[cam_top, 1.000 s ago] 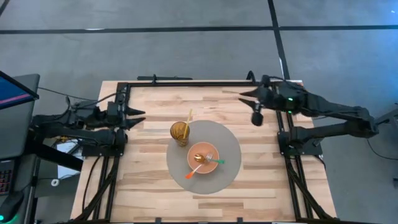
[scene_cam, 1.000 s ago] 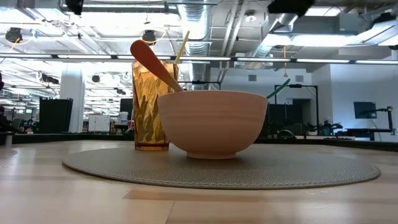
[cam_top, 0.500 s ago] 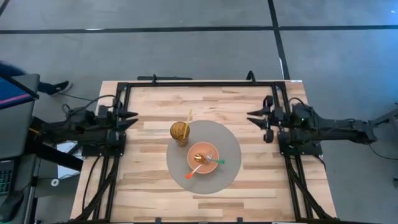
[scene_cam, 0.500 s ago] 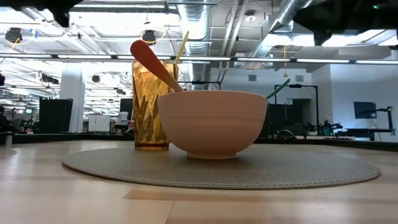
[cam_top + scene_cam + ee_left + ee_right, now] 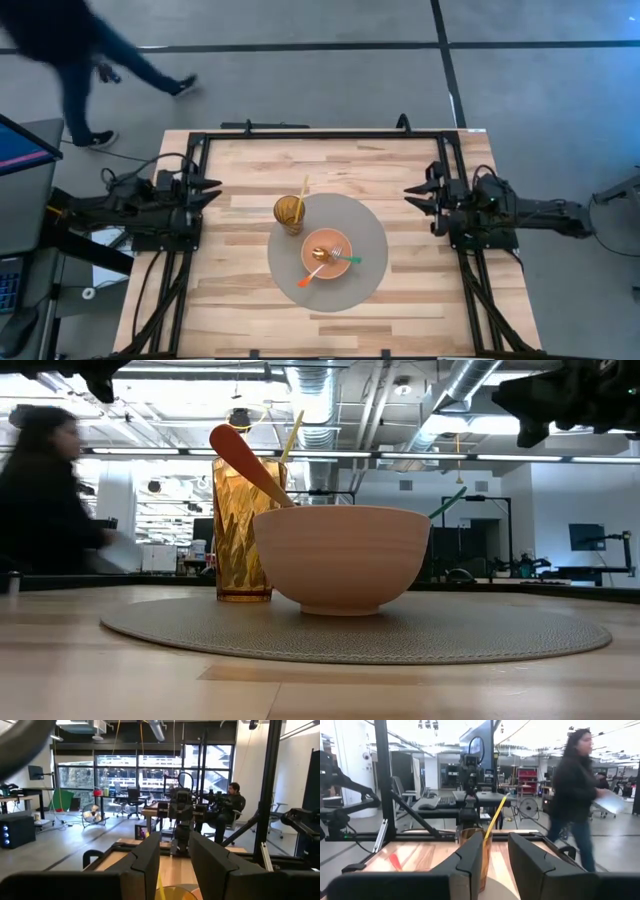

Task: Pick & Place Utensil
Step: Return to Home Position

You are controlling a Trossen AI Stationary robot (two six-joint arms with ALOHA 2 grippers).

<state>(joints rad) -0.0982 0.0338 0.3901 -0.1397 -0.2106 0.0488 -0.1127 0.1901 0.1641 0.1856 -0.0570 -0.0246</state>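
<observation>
In my low view the orange bowl (image 5: 342, 560) walls off everything inside it: only the upper end of an orange utensil (image 5: 243, 458) and the green fork handle's (image 5: 448, 502) tip clear its rim, and it covers part of the brown cup (image 5: 238, 530). The person (image 5: 40, 510) walking past the desk (image 5: 100, 670) is pure blur; overhead, the frame's top edge cuts them.

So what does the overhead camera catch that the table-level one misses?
Only the high view shows both arms whole, at the sides of the table, left gripper and right gripper open and holding nothing. Only the low view shows the ceiling and the room behind. Both show the brown cup with its yellow straw, the orange bowl, the gray mat and a person.
</observation>
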